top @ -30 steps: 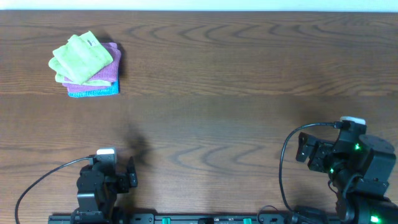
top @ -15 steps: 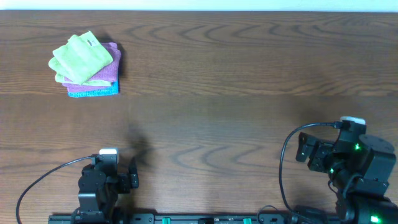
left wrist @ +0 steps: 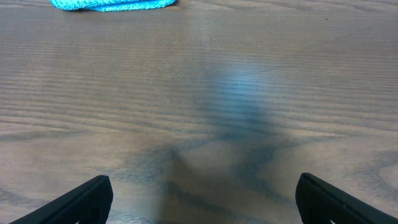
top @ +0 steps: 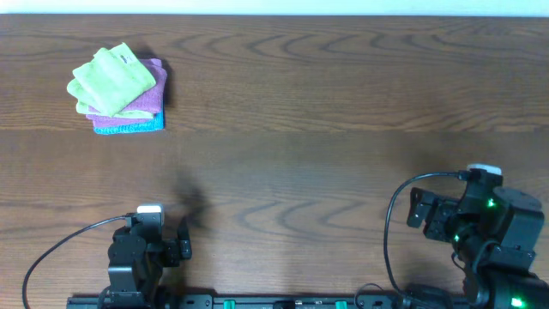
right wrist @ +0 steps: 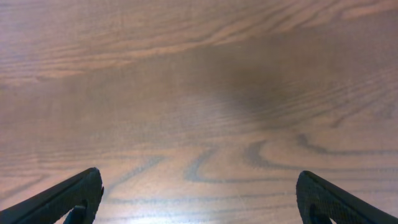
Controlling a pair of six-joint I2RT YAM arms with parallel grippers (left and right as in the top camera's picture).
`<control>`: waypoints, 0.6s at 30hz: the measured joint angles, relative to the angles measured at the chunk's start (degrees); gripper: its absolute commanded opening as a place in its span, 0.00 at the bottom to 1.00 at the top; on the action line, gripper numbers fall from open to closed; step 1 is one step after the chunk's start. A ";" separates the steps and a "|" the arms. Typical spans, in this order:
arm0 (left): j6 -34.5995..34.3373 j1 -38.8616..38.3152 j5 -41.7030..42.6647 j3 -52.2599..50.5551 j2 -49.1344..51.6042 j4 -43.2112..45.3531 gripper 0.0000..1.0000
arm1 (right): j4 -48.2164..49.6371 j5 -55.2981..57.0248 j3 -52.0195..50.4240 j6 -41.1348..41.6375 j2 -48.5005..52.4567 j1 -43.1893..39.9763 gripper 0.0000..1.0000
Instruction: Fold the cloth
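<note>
The left gripper [left wrist: 205, 198] hangs with its fingers spread wide, holding nothing, low over the wood-grain surface [top: 326, 129], well apart from the cloth [top: 113, 79] on the robot's side of it. The right gripper [right wrist: 199, 194] is spread wide and empty too, far off to the right of the cloth. The cloth, lime-green and loosely folded, lies on top of a pink-purple cloth [top: 154, 74], with a teal-blue cloth [top: 129, 127] beneath both
</note>
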 measured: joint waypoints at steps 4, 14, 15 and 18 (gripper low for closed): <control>0.00 0.00 -0.02 0.00 0.00 0.00 0.95 | 1.92 0.20 -0.13 1.66 -1.70 0.04 0.99; 0.02 -0.04 -0.02 -0.17 0.00 0.13 0.95 | 16.76 2.12 -21.07 2.19 -20.87 3.91 0.99; 0.00 -0.04 -0.02 -0.20 0.00 0.15 0.95 | 16.98 2.08 -23.74 2.19 -22.84 3.98 0.99; 0.00 -0.04 -0.02 -0.22 0.00 0.15 0.95 | 16.92 1.68 -29.18 1.84 -27.36 3.98 0.99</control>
